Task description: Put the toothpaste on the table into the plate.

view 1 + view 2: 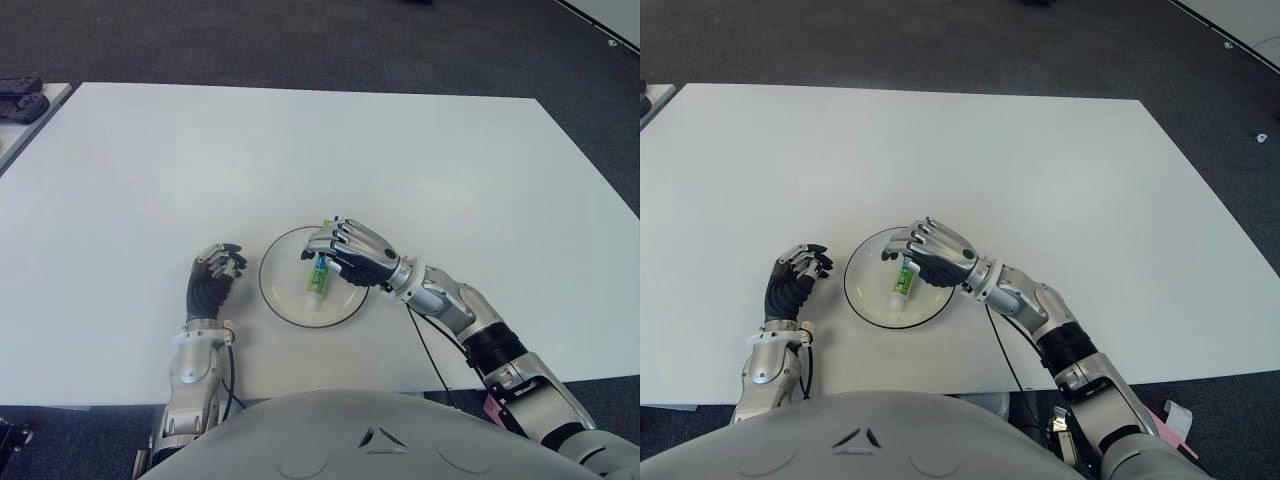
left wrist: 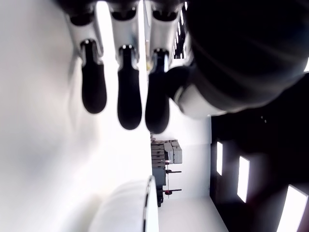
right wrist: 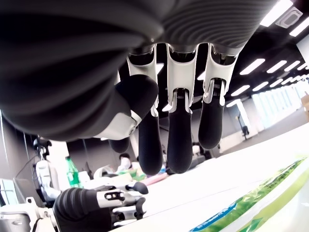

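Right hand partly closed just above toothpaste in plate.

An office-like lab: ceiling strip lights (long rows), dark carpet.

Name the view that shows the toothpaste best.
Left eye view: the toothpaste lies whole in the plate under the right hand. Right eye view matches; right wrist view shows only an edge; left wrist view shows none.
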Robot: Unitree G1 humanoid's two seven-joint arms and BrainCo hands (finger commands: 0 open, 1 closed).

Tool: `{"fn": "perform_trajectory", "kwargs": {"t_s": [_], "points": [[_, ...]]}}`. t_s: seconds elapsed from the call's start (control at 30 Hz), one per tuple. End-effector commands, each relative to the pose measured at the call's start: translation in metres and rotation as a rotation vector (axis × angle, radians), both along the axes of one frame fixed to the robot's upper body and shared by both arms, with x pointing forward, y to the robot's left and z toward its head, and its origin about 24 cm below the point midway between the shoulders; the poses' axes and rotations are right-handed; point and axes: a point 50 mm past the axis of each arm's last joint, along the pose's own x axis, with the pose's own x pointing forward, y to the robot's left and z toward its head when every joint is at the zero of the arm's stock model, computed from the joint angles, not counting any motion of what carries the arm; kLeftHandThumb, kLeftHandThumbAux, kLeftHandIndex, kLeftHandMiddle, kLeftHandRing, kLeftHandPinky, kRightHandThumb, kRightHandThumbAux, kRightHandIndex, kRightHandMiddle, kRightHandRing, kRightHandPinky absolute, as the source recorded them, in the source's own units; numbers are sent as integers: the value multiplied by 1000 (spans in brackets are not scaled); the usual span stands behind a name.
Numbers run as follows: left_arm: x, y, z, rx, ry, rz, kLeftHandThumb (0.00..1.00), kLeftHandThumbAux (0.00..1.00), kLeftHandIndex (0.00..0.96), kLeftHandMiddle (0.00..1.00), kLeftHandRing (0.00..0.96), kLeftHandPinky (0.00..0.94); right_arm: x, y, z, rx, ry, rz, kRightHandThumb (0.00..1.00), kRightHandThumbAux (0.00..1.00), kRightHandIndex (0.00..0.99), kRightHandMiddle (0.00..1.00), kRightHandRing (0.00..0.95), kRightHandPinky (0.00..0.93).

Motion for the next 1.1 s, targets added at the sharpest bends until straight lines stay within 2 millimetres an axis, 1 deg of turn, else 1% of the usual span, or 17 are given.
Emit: {"fn": "perform_trajectory", "kwargs": {"t_s": [0.03,0.17,0.27,0.37,0.57,0.6,0.7,0.73,0.77,0.8,0.83,0.9,1.0,1.1], "points": [[-3,1,-6,-2,47,0,704,720,432,552,540,526,-1,-4,-4,-1,-3,-19,932,674,348,460,554,643],[-2,2,-6,-5,42,-4,703,720,432,557,544,530,0,-5,-4,20,-27,-44,931,674,361,438,543,647],[-2,2,-6,-7,39,-5,704,721,432,557,543,531,0,-7,-4,32,-52,-66,932,673,372,427,540,680],[-2,2,-6,-8,40,-3,705,721,432,556,543,530,0,-8,-5,39,-91,-97,941,662,413,455,497,697],[-2,2,-6,-8,44,1,705,720,432,557,543,530,1,-9,-7,28,-144,-132,944,659,436,458,477,691],[-2,2,-6,-8,45,2,705,720,432,555,541,528,1,-10,-7,23,-152,-138,940,664,435,415,475,683],[-2,2,-6,-6,46,3,705,720,432,553,539,525,1,-11,-7,15,-173,-153,936,669,434,365,472,672],[-2,2,-6,-5,45,2,705,720,432,553,539,526,1,-11,-7,14,-179,-157,889,679,430,348,479,664],[-2,2,-6,-4,45,1,705,720,432,552,539,528,1,-11,-7,17,-189,-167,821,692,424,335,491,653],[-2,2,-6,-3,44,-1,705,721,432,552,539,527,1,-11,-7,19,-197,-175,777,699,420,305,451,607],[-2,2,-6,-4,44,-1,705,721,432,552,539,527,1,-12,-7,23,-202,-182,762,702,419,294,436,590],[-2,2,-6,-3,44,-2,705,721,432,550,537,524,0,-12,-7,33,-203,-192,726,708,416,264,391,522],[-2,1,-6,-2,42,-5,704,722,431,548,537,527,0,-13,-7,50,-196,-203,707,711,413,229,332,432],[-2,1,-6,0,40,-7,704,722,431,549,539,530,0,-14,-7,50,-193,-211,699,713,411,202,285,373]]}}
